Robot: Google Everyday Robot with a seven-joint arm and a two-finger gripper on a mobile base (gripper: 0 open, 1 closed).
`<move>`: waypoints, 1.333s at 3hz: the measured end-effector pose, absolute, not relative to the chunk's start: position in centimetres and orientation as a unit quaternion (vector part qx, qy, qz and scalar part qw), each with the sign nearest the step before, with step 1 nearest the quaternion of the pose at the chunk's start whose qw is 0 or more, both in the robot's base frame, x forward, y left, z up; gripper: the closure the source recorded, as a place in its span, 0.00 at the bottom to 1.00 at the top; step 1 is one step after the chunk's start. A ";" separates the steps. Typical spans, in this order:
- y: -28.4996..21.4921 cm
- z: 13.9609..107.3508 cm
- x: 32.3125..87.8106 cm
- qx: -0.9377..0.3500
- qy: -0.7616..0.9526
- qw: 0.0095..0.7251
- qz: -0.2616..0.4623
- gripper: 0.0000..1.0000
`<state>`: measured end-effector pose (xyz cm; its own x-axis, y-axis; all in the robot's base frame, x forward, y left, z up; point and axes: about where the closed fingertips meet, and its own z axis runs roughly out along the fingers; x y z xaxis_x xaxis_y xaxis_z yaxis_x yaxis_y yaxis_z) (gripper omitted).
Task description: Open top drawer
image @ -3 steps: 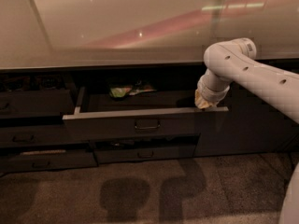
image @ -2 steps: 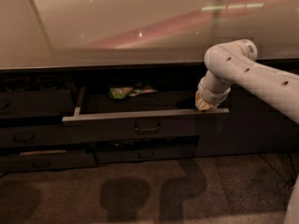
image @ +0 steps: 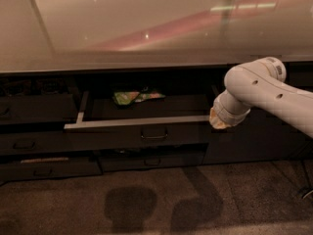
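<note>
Camera view: white arm reaches in from the right, wrist bent down, gripper at the right end of the top drawer rim; its grip cannot be made out. Top drawer stands open under the desk, green packet inside, bottom drawers slightly ajar.

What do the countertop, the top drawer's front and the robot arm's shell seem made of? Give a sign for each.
Countertop: polished stone or laminate, probably; glossy, mirrors lights. Top drawer front: matte dark panel, maybe painted wood or laminate; no shine. Arm shell: smooth white plastic, likely; the end effector sits at the drawer's right end.
</note>
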<state>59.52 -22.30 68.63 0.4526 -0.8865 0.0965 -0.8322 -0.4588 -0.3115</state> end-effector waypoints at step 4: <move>-23.2 71.8 63.1 -0.827 0.540 0.091 -0.126 1.00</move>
